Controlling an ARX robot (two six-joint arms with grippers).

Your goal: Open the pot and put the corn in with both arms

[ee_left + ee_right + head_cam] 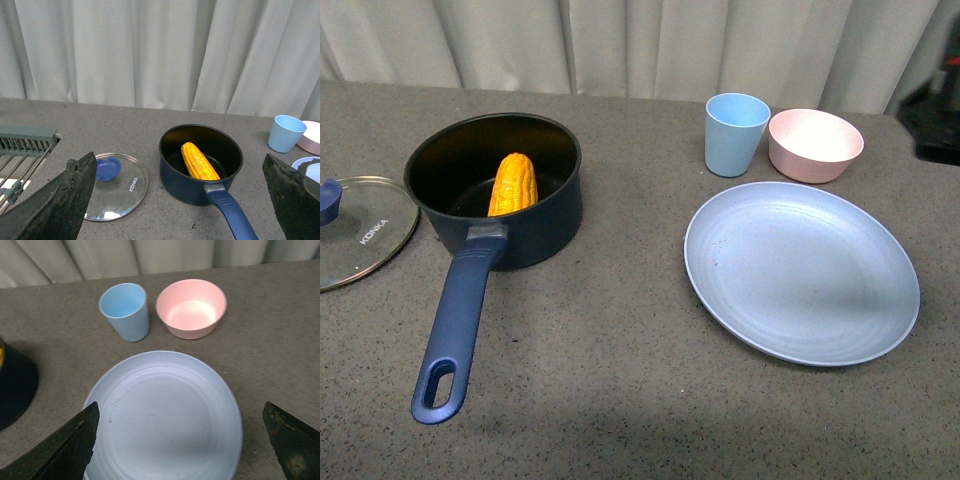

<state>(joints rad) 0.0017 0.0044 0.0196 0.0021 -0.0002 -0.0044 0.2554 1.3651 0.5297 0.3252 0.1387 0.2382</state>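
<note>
The corn (513, 185) already lay inside the pot (496, 190), leaning with one end on the black floor and its tip resting up against the far wall, its long axis running roughly in line with the pot's blue handle (455, 330). The glass lid (360, 231) lay flat on the table just to the left of the pot, clear of the rim. Judging by that, the task looked finished, and any coming move would be a retreat rather than a reach. The left gripper (180, 200) hung back from the pot on its handle side, fingers spread wide and grasping nothing; it was the nearer arm. The right gripper (180, 440) was likewise spread and empty above the blue plate (165, 415), with the blue cup (125, 310) and pink bowl (191, 307) beyond
</note>
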